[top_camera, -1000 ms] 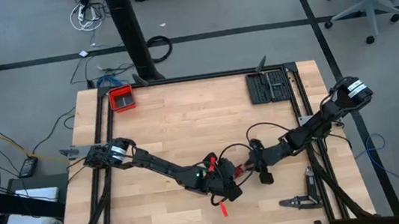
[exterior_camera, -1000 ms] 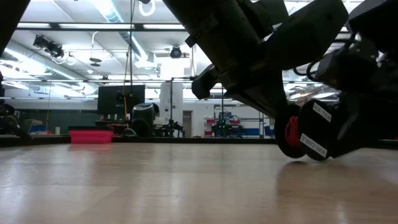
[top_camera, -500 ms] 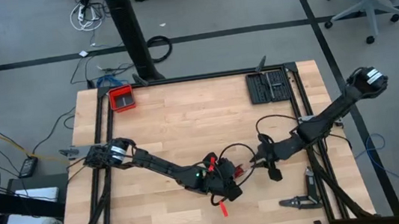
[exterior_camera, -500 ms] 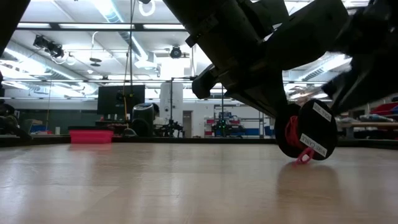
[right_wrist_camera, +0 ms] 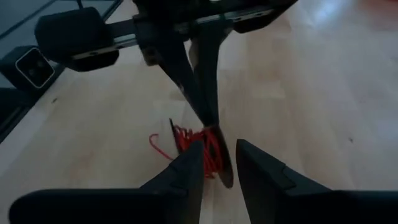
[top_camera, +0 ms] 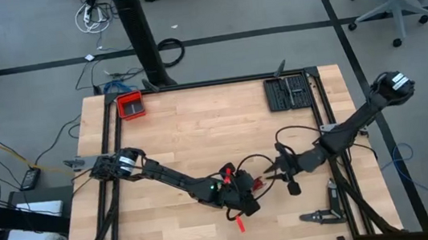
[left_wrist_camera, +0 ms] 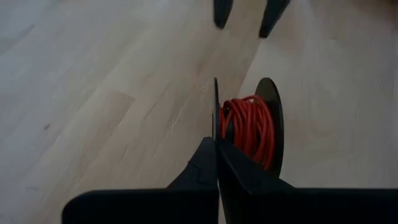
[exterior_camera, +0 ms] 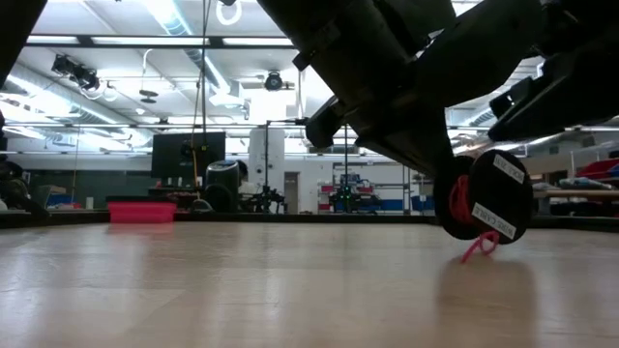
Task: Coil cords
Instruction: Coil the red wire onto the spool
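Note:
The red cord is wound on a small black spool at the table's near middle. A short loose end hangs below the spool down to the wood. My left gripper, reaching in from the table's left, is shut on the spool. My right gripper hangs open a little to the spool's right and touches nothing. In its wrist view the right gripper looks at the spool from a short way off. My left gripper pinches the rim of one thin black flange of the spool between its two shut fingers. The fingers slant down from the table's left. The spool stands on edge with its axis level, just above the wood, and the cord's loose end trails below.
A small red piece sticks out from the left gripper, above the wood. A red tray sits at the far left corner and a black tool case at the far right. A metal tool lies near right.
My right gripper has risen beside the spool, staying open. Where it stood against the spool's side, the cord's loose end now shows hanging to the wood. My left gripper has kept the spool in place.

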